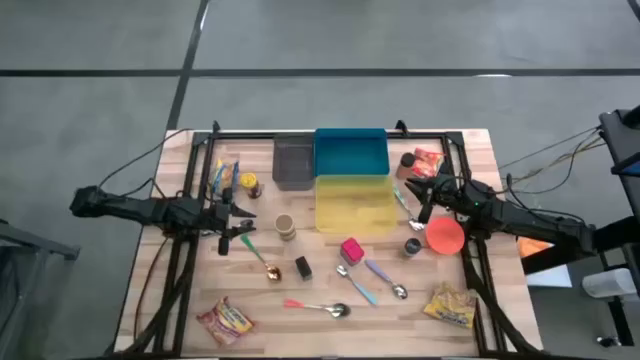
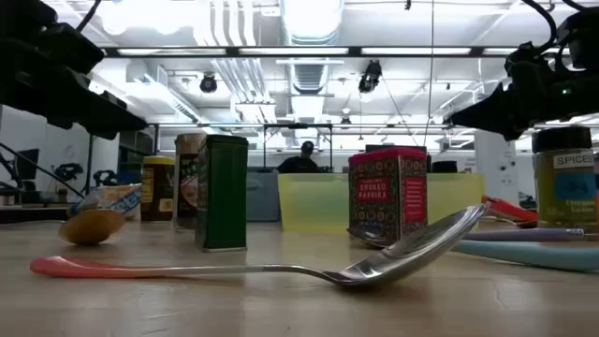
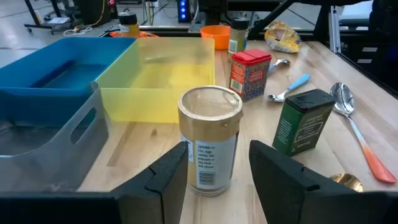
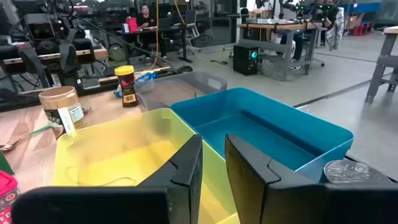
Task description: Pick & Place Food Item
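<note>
A: Starting from the left, what was the left claw (image 1: 236, 236) doing?

B: Its arm lay low and nearly level over the desk (image 1: 190, 290), reaching inward. The fingers (image 3: 166, 176) stood apart, grasping nothing, with the tan-lidded jar (image 3: 209, 139) upright just ahead of the gap. I judged it was lined up that way to close on the jar's sides.

A: And the jar itself?

B: It stood on the desk just beside the yellow bin (image 1: 355, 205), which had the blue bin (image 1: 351, 153) touching it and a grey bin (image 1: 292, 162) alongside, probably set there to receive items.

A: And on the right?

B: The right claw (image 1: 424, 198) hovered at the yellow bin's far edge, fingers nearly clenched on nothing, apparently waiting. An orange bowl (image 1: 445, 236) sat under that arm.
</note>
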